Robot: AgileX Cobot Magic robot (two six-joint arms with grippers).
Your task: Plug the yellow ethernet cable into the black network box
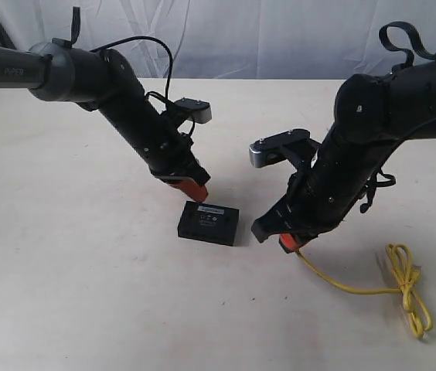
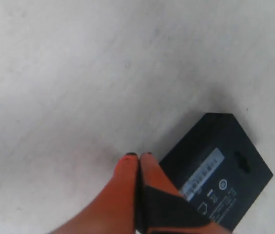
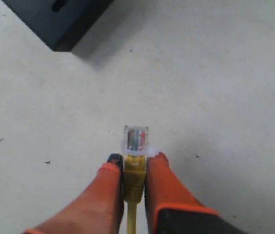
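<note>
Two claws; right claw clamps yellow cable; left claw together, seemingly touching box

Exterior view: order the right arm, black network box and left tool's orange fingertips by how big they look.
1. right arm, largest, though possibly nearer the camera
2. black network box
3. orange fingertips of the left tool, smallest

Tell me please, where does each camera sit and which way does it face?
Exterior: high above the table, looking down; both arms show.
Left wrist: on the left arm, looking along the left gripper, shut, beside the black network box.
Right wrist: looking along the right gripper, shut on the yellow ethernet cable.
Shared: all three show the box.
</note>
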